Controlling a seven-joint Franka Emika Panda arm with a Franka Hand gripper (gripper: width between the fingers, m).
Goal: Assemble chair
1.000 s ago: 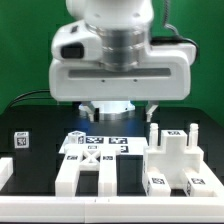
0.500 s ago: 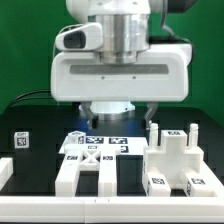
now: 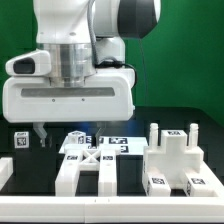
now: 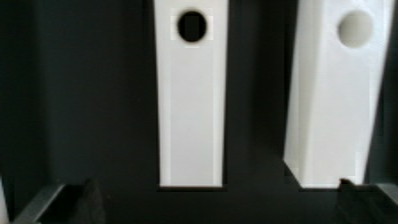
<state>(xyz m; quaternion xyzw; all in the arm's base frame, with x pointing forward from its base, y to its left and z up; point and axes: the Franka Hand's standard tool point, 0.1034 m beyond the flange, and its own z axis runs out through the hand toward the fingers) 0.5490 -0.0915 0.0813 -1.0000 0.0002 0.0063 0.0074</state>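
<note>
Clearly, our gripper (image 3: 70, 132) hung wide open and empty; we judged it should centre over one holed white bar (image 4: 191, 110) before descending.

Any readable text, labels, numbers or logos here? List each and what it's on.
None: no words, numbers or brands in either view.
Only black-and-white square tags on the marker board and chair parts: patterns, too small to decode.
The white bars in the wrist view are blank.
</note>
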